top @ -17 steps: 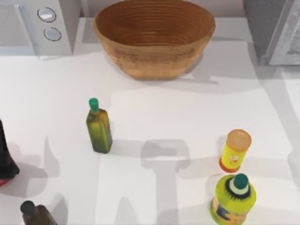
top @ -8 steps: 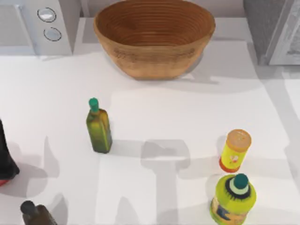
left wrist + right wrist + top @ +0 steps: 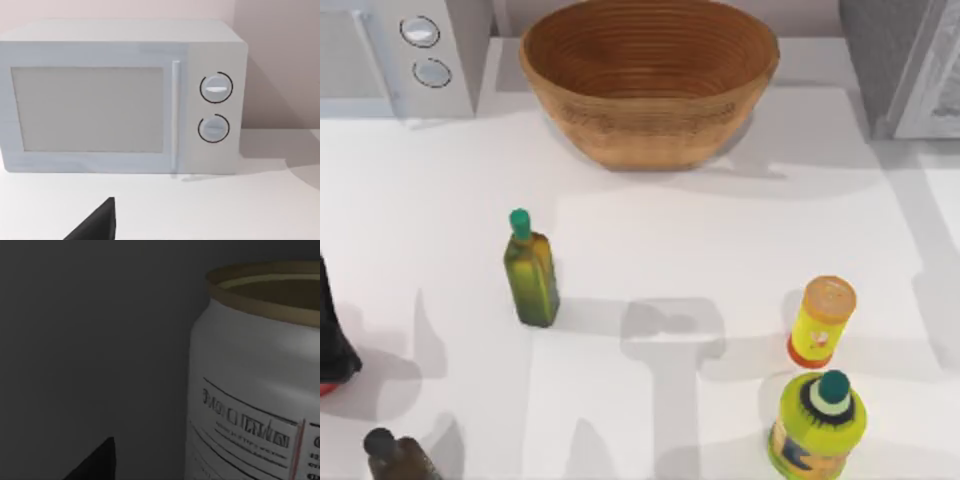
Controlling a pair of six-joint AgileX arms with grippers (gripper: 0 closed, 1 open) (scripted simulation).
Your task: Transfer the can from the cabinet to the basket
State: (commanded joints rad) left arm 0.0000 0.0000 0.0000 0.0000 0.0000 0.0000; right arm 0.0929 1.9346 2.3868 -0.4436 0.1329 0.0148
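From above, one big round basket (image 3: 648,80) sat at the back of the white table (image 3: 720,240), near the middle. One white oven with two round knobs (image 3: 395,55) stood in the back left corner, and one grey cabinet (image 3: 905,65) with a pale door stood in the back right corner. Four bottles were on the table. One green bottle with a green cap (image 3: 530,270) stood left of the middle, well apart from the others. One yellow tube with an orange lid (image 3: 822,322) stood on the right side, and one fat yellow-green bottle with a dark green cap (image 3: 820,425) stood just beside it, nearer the front. One dark brown bottle (image 3: 392,455) stood at the front left corner. Something black with a bit of red (image 3: 334,340) poked in at the left edge. In the left wrist view, the oven (image 3: 120,97) faced the camera with its two knobs one above the other, and one dark tip of the left gripper (image 3: 95,225) showed low down; I could not tell if it was spread or closed. The right wrist view was dim. One silver-white can (image 3: 255,385) stood upright very close, with a grey wall behind it. One dark tip of the right gripper (image 3: 95,465) showed beside the can, apart from it, and I could not tell if it was squeezing or let go.
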